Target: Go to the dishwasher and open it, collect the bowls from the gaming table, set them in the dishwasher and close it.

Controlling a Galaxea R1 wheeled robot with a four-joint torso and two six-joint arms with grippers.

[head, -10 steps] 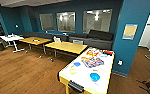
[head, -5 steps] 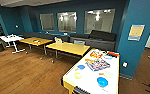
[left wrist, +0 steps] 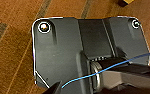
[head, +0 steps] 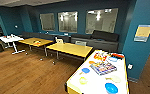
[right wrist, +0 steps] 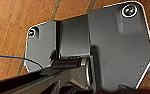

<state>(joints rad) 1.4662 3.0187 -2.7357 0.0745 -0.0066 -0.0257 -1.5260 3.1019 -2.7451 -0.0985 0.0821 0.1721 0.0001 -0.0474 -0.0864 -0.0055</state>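
The gaming table (head: 97,86), glossy white on top with a yellow edge, stands at the lower right of the head view. Bowls lie spread over it: a blue bowl (head: 85,70) near the left edge, a larger blue one (head: 111,88) at the near right, a pale blue one (head: 112,59) farther back. A pale yellow-green bowl (head: 83,80) and a cream one (head: 115,78) sit between them. A colourful flat box (head: 103,68) lies mid-table. The dishwasher is out of view. Both wrist views look down past dark robot plates onto wooden floor (left wrist: 11,50).
Two yellow-topped tables (head: 69,49) and a small white table (head: 10,38) stand to the left and behind. A dark sofa (head: 101,40) lines the back wall. A teal pillar (head: 143,50) rises right of the gaming table. Open wooden floor (head: 28,75) spreads to the left.
The whole head view has shifted: the camera has come nearer the gaming table, which now looks larger and lower in the picture. Nothing on the table has moved.
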